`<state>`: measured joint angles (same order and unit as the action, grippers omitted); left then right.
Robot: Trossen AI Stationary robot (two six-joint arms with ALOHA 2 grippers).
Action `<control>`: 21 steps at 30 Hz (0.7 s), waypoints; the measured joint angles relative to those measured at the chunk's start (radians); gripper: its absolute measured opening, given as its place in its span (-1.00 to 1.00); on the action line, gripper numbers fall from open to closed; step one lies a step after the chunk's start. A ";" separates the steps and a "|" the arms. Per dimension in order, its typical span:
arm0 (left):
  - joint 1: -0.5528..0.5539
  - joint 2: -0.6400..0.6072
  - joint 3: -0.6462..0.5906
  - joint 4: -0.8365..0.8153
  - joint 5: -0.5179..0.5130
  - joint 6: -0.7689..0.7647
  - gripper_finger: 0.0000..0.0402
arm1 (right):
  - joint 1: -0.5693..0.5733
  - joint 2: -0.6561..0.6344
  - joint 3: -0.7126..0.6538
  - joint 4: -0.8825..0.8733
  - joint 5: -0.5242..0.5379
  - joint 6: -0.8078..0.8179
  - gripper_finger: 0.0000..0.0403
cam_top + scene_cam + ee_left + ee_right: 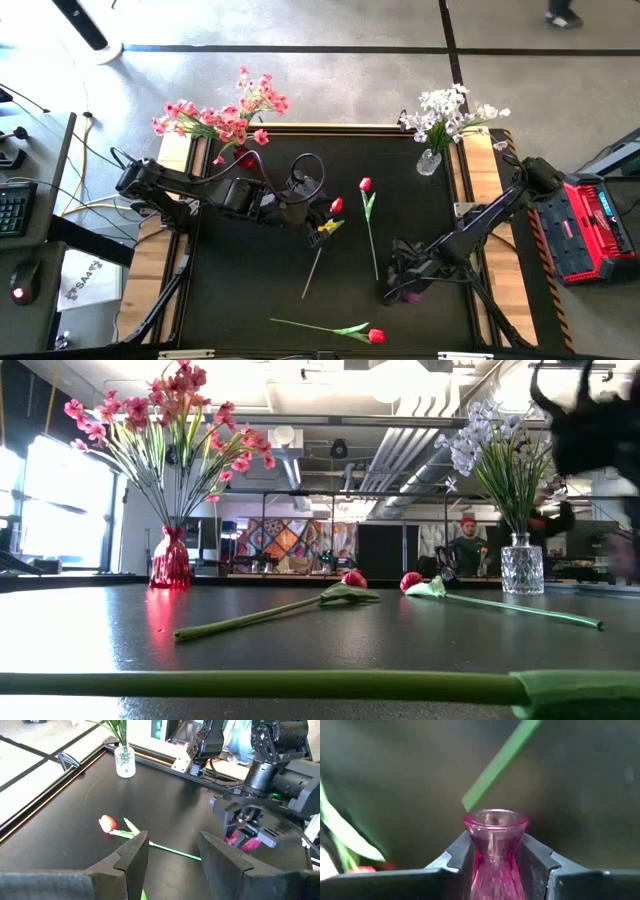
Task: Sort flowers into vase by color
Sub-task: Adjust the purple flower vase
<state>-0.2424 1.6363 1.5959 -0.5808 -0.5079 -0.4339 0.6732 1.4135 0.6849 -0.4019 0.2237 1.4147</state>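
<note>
Three red tulips lie flat on the black table [250, 290]: one mid-table [365, 185], one [336, 205] beside my left gripper, one near the front edge [375, 336]. A red vase [240, 155] with pink sprays stands at the far left. A clear vase [428, 160] with white sprays stands at the far right. My left gripper [322, 222] hovers open above the table, nothing between its fingers [135, 852]. My right gripper [405, 285], right of centre, is shut on a small pink glass vase [495, 855]. My right gripper pinches the pink vase's narrow neck [495, 851], just below the flared rim, between its two fingers. The fingers slant down toward the table, and the vase's mouth points out past the fingertips. Whether its base rests on the table is hidden.
Wooden boards edge the table left and right. A red case [590, 230] stands off the right side and a keyboard [12, 205] off the left. A person [465, 545] shows in the room behind. Bare black surface lies at the near left.
</note>
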 joint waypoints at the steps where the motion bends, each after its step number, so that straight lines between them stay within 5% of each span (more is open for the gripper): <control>1: 0.000 0.000 0.000 0.000 0.001 0.000 -0.20 | 0.002 -0.001 0.000 0.024 0.052 -0.001 -0.47; 13: 0.006 0.000 0.000 0.000 0.027 0.018 -0.20 | 0.104 -0.001 0.000 0.142 0.425 -0.291 -0.47; 21: 0.023 0.000 0.000 0.001 0.027 -0.002 -0.20 | 0.162 -0.001 0.000 0.079 0.684 -0.305 -0.47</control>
<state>-0.2194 1.6363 1.5959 -0.5794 -0.4812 -0.4356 0.8354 1.4124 0.6849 -0.3226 0.9078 1.1097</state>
